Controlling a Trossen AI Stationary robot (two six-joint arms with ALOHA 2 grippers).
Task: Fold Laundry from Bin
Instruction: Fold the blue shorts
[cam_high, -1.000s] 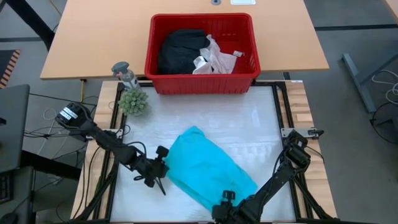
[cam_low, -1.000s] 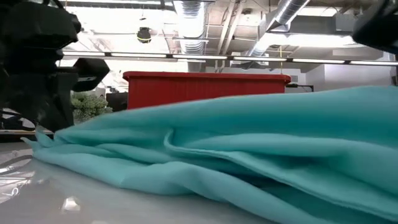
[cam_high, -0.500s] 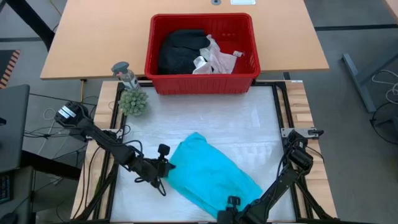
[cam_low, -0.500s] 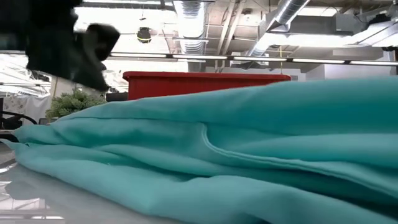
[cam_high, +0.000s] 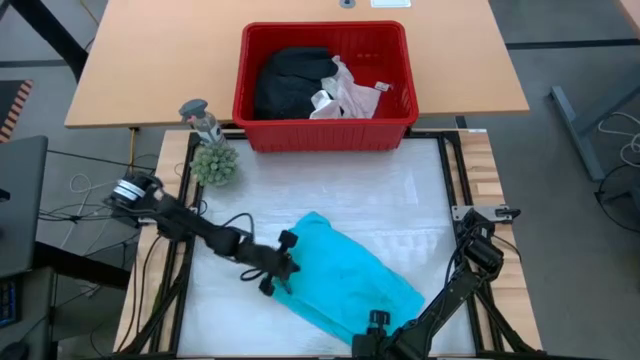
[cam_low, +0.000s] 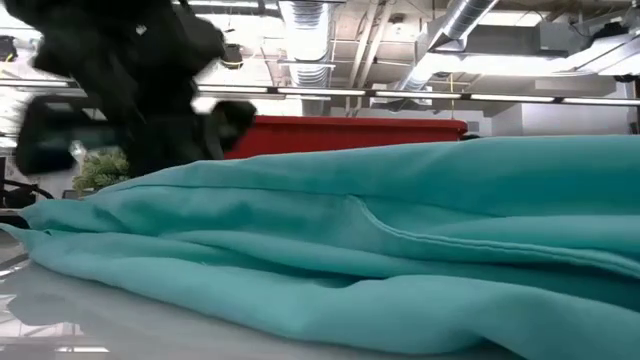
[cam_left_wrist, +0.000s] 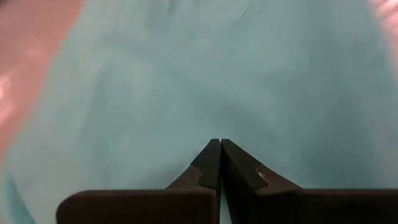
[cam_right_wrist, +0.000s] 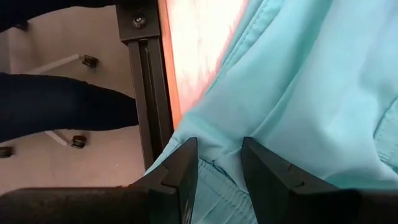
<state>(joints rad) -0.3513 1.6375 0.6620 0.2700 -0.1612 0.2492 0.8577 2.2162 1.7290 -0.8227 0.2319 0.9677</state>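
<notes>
Teal garment (cam_high: 345, 275) spread in a loose, rumpled slab on the white work surface (cam_high: 400, 200), near the front edge, well clear of the bin (cam_high: 325, 125). Not folded yet: uneven outline from above, soft ridges and a curved seam across it in the low view (cam_low: 380, 260). Only piece out so far. Black garment (cam_high: 290, 80) and white lacy top (cam_high: 345, 90) heaped inside the bin; small white cloth not picked out with any certainty.

Left gripper (cam_high: 283, 275) at the garment's left edge, low over the fabric, fingers (cam_left_wrist: 214, 165) pressed together tip to tip with nothing between them (bare teal cloth ahead of the tips). Right gripper (cam_high: 372, 325) at the front edge of the garment, fingers (cam_right_wrist: 183, 168) parted, with a fold of the teal hem lying in the gap; pinched or merely straddled, cannot tell.

Small potted plant (cam_high: 215, 163) and a grey-topped spray bottle beside the bin's left corner, apart from the work.

By these views, an early stage: one garment out and laid down, flattening and folding of it to come, then the rest of the bin
</notes>
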